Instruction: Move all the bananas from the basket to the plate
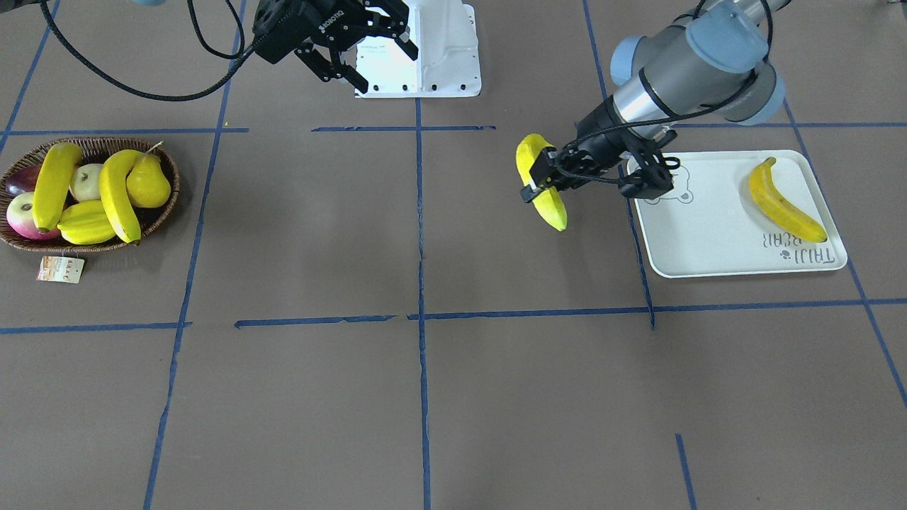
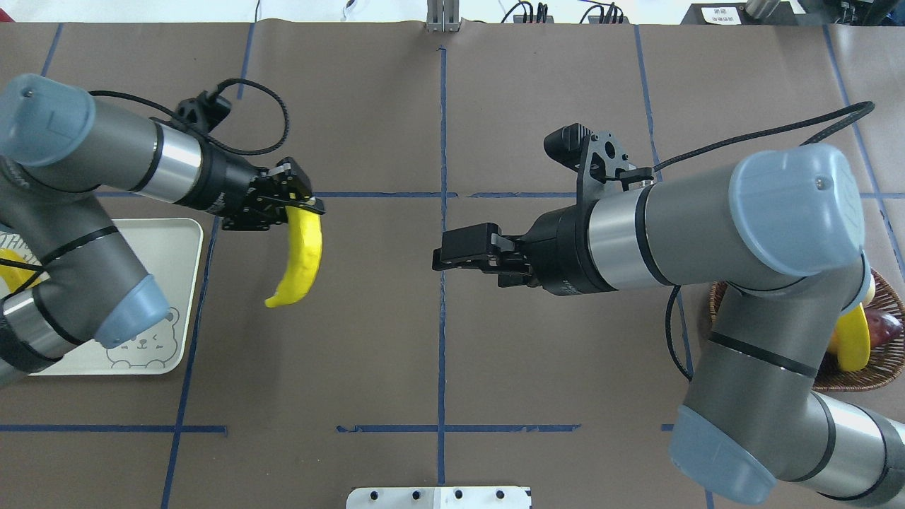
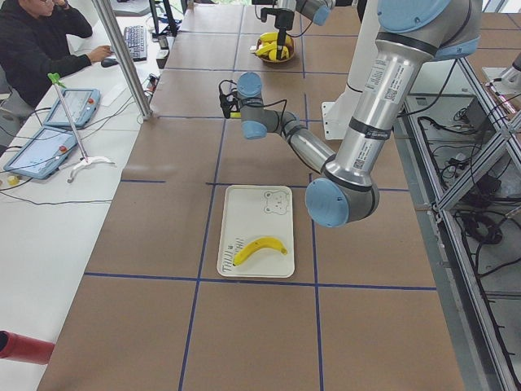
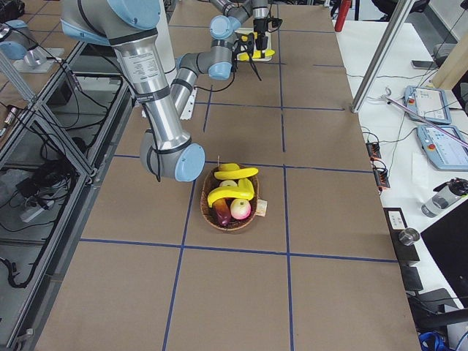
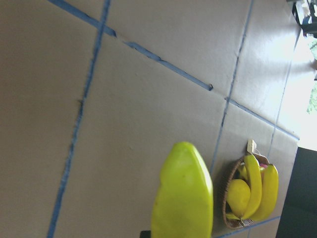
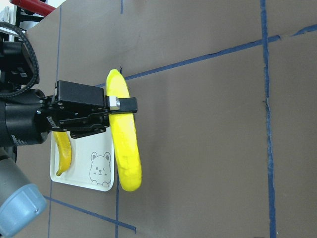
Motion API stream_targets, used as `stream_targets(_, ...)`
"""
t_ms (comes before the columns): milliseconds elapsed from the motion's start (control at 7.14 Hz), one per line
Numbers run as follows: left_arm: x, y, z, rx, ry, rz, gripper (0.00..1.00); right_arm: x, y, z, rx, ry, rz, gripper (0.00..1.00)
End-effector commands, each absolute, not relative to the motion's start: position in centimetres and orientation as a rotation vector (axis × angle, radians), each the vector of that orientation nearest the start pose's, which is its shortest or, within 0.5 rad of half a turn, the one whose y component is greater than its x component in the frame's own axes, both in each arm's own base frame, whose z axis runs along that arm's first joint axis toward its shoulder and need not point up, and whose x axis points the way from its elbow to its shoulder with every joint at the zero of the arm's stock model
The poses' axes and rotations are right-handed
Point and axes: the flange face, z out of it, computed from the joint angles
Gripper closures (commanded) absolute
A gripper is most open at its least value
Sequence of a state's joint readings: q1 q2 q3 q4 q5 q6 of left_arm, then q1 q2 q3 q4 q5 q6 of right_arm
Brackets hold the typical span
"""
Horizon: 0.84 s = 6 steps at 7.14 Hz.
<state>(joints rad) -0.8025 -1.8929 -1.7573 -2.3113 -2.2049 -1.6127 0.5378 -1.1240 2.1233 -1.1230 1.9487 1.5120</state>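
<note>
My left gripper [image 1: 540, 178] is shut on a yellow banana [image 1: 547, 202], held in the air over the table just beside the plate [image 1: 708, 237]. In the right wrist view the same gripper [image 6: 120, 104] clamps the upper part of that banana [image 6: 126, 153]. One banana [image 1: 783, 205] lies on the off-white plate. The wicker basket [image 1: 99, 144] at the other end holds two bananas [image 1: 51, 185] [image 1: 117, 197] among other fruit. My right gripper [image 1: 372, 60] hangs open and empty near the robot's base, and shows side-on in the overhead view [image 2: 442, 258].
A yellow pear [image 1: 149, 184], a starfruit [image 1: 85, 223] and apples share the basket, with a paper tag [image 1: 60, 269] beside it. A white base plate [image 1: 443, 64] sits at the robot's side. A person [image 3: 37, 49] sits at a desk beyond the table.
</note>
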Motion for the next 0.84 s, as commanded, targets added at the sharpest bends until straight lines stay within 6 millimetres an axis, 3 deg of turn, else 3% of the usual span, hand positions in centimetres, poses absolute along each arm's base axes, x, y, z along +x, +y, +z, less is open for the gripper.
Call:
stream_targets(0, 27.8, -46.2, 43.2, -0.018, 1.111, -0.324, 1.00, -37.8, -34.5, 13.9, 0.130, -1.429, 0.143, 0.00)
stream_targets(140, 25.0, -45.0, 47.8, -0.048, 1.046, -0.380, 1.00, -37.8, -34.7, 14.3, 0.137, -1.421, 0.154, 0.00)
stream_targets(280, 23.4, -43.7, 51.2, -0.079, 0.993, -0.417, 1.00, -37.9, -34.8, 14.4, 0.147, -1.416, 0.164, 0.00)
stream_targets(560, 23.0, -43.2, 55.9, -0.113, 0.915, -0.458, 1.00, -38.1, -34.9, 14.7, 0.147, -1.409, 0.169, 0.00)
stream_targets(700, 22.9, -43.5, 57.3, -0.099, 0.885, -0.473, 1.00, -38.1, -34.9, 14.7, 0.146, -1.409, 0.170, 0.00)
